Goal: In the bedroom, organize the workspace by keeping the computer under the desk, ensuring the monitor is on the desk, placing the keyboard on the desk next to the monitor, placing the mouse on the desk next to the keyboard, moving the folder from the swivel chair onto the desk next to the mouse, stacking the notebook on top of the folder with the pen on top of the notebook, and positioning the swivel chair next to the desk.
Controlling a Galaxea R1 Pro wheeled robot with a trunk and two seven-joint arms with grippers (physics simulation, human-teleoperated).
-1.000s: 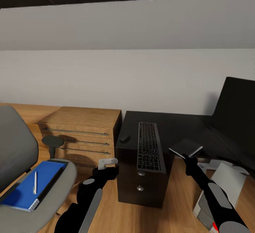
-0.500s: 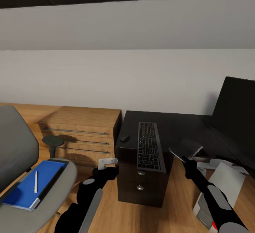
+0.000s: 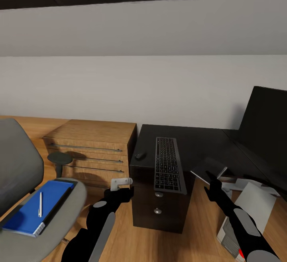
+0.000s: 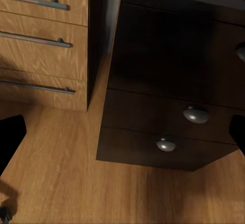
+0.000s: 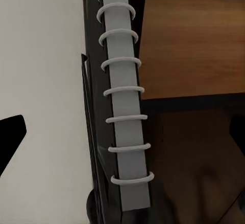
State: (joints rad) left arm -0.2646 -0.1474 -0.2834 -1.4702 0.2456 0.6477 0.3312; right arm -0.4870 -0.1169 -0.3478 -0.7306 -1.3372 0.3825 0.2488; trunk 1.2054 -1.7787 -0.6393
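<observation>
One thin dark grey spiral-bound notebook [image 3: 210,167] sits free of your open right gripper [image 3: 210,181], resting at the black desk's [image 3: 191,142] front edge; your left gripper [image 3: 120,183] hangs spread, empty.

The black desk [image 3: 199,142] carries the keyboard [image 3: 168,164], the mouse [image 3: 140,155] beside it, and the monitor [image 3: 265,128].

Bright blue folder [image 3: 34,208], black desk [image 3: 199,144], white pen [image 3: 40,205]
</observation>
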